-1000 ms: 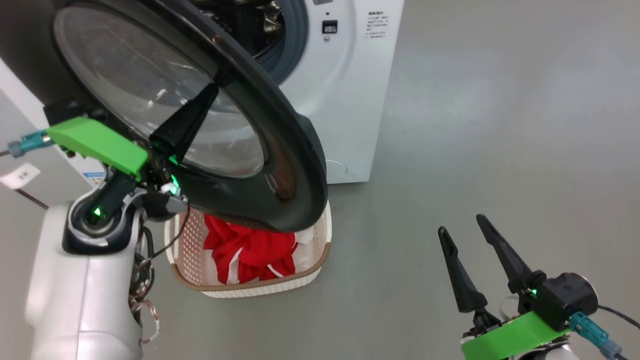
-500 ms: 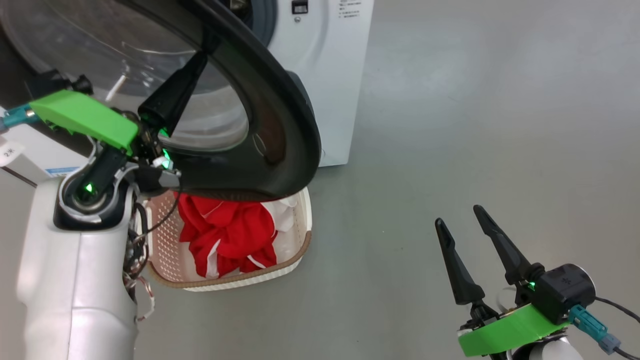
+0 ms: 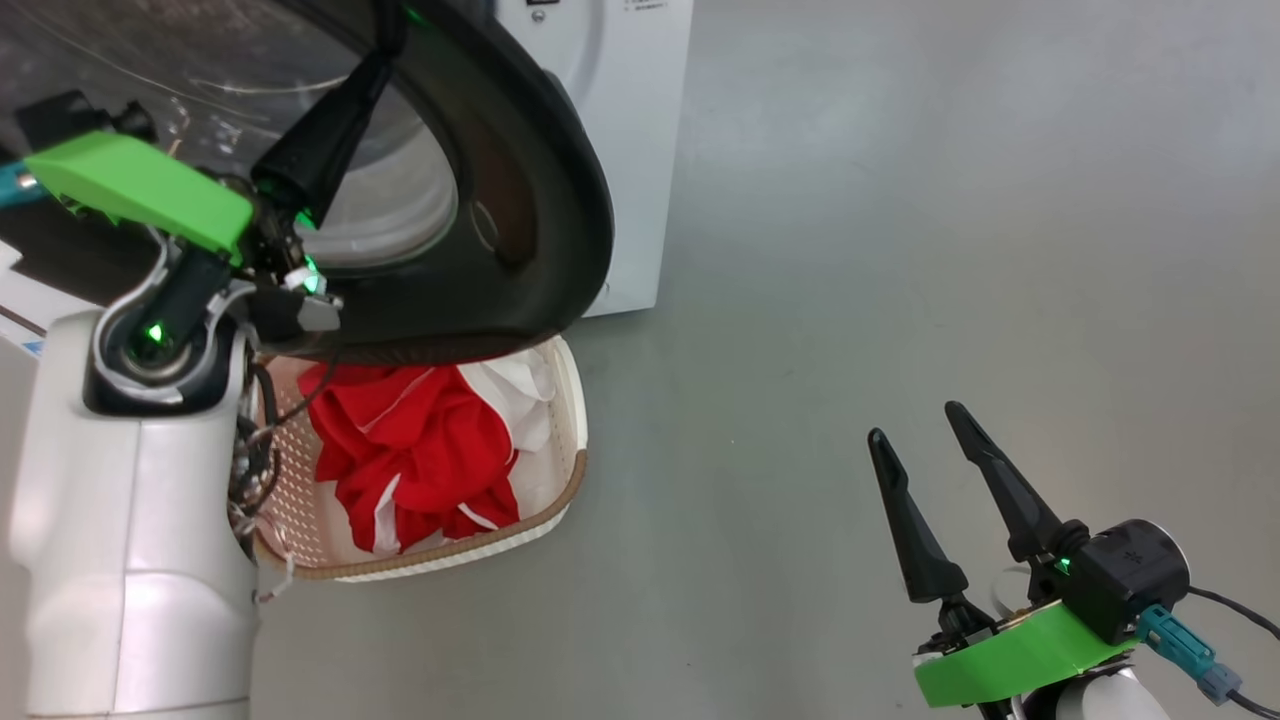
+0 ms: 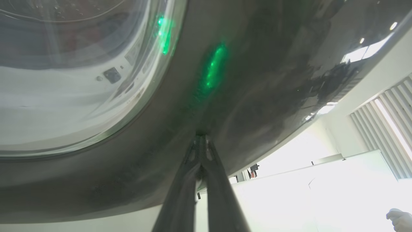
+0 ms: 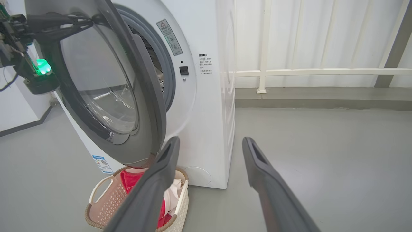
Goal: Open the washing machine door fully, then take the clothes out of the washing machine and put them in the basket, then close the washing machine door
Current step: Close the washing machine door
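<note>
The large round washing machine door point(image 3: 545, 200), a glossy black ring around a bulging glass window, stands partly open. Its outer ring is right at the tips of the left gripper point(image 4: 201, 139), whose two dark fingers are pressed together with nothing between them. Below that gripper, under the door's lower edge, the bright red, white-trimmed clothes point(image 3: 420, 450) lie in the cream perforated plastic basket point(image 3: 565, 495) with its brown woven-look rim.

Unloading looks done and only the closing is left, though I cannot tell whether anything remains inside. The right gripper point(image 3: 917, 422) hangs well apart, jaws spread and empty.

Since the earlier frame the head camera has swung. The door's rim now sits nearer the side edge of the big white boxy washing machine point(image 3: 640, 150). The right jaws are unchanged.
</note>
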You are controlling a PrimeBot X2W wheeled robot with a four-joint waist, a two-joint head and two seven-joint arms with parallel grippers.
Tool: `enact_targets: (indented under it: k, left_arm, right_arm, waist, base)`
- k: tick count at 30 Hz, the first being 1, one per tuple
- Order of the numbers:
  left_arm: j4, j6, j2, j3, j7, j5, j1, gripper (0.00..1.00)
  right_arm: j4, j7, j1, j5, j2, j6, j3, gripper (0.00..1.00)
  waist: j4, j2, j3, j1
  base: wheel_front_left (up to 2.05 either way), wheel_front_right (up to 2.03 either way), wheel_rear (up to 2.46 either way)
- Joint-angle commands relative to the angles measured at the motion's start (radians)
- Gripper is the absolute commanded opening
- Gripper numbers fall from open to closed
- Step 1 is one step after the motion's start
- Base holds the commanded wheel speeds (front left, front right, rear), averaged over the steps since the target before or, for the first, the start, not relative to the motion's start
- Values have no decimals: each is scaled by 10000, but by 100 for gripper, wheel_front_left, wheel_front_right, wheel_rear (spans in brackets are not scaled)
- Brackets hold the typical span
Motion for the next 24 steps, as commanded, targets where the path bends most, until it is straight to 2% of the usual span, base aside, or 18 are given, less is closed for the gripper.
enact_targets:
  k: [1,24]
  left_arm:
    - [-153,-163,367,241,-84,158,-411,0]
    - [639,-535,684,290,-225,348,-1373,0]
  right_arm:
    - [-246,-100,-349,42,-29,63,208,100]
    - [-250,-138,-468,29,-29,63,312,100]
  waist:
    - [-105,-1,114,0]
    - [-782,-1,614,0]
  base:
    - [0,0,0]
    - [0,0,0]
